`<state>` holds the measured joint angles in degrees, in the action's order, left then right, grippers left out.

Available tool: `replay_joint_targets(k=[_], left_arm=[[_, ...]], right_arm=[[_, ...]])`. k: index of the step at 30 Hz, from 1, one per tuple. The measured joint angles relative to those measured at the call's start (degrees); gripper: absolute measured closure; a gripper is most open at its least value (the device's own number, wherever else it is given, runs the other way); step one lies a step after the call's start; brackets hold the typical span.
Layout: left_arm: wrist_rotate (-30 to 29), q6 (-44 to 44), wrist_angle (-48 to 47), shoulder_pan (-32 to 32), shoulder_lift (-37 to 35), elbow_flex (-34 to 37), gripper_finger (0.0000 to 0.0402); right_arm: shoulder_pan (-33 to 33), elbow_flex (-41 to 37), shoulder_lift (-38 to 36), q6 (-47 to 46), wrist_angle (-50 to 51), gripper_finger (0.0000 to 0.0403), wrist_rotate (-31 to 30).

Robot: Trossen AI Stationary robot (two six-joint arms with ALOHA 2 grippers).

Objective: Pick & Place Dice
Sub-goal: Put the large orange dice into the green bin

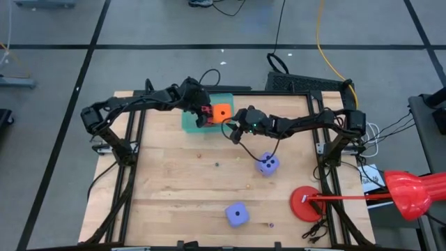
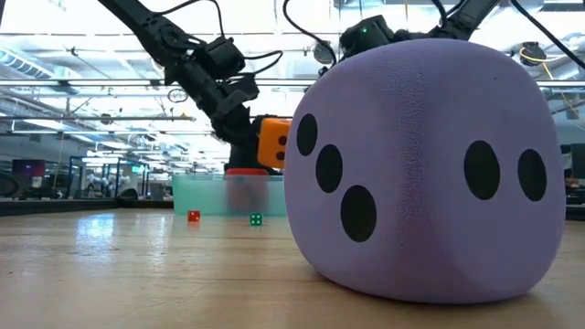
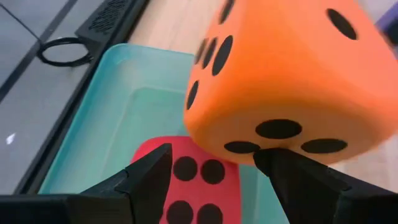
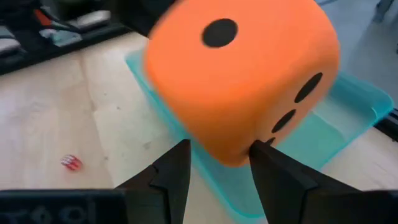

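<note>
Right fingers (image 4: 214, 163): clamped on orange die (image 1: 221, 113), above tray (image 1: 188, 123) near far edge.
Left fingers (image 3: 214, 169): apart over tray.
Done: red die (image 3: 193, 186) in tray.
Left: two purple dice (image 1: 267, 164), (image 1: 237, 214) on counter (image 1: 174, 188).

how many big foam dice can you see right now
4: orange die held over the teal tray, red die in the tray, two purple dice on the table. None seem hidden.

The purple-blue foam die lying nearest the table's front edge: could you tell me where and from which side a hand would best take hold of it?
Probably from straight above, pinching two opposite flat side faces of the purple-blue foam die. It sits flat on the wooden table with one pip up, apart from the other dice, so its sides look free all round. Its soft-looking body should give slightly under the fingers.
</note>
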<state>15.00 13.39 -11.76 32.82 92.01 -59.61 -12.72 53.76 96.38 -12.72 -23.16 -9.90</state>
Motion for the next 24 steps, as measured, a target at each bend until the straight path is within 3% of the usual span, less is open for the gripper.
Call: replay_joint_targets(k=[24], left_arm=[[-0.70,-0.39,-0.25,0.04,0.02,0.00,0.0135]], right_arm=[[0.01,0.07,-0.11,0.63,2.38,0.0250,-0.34]])
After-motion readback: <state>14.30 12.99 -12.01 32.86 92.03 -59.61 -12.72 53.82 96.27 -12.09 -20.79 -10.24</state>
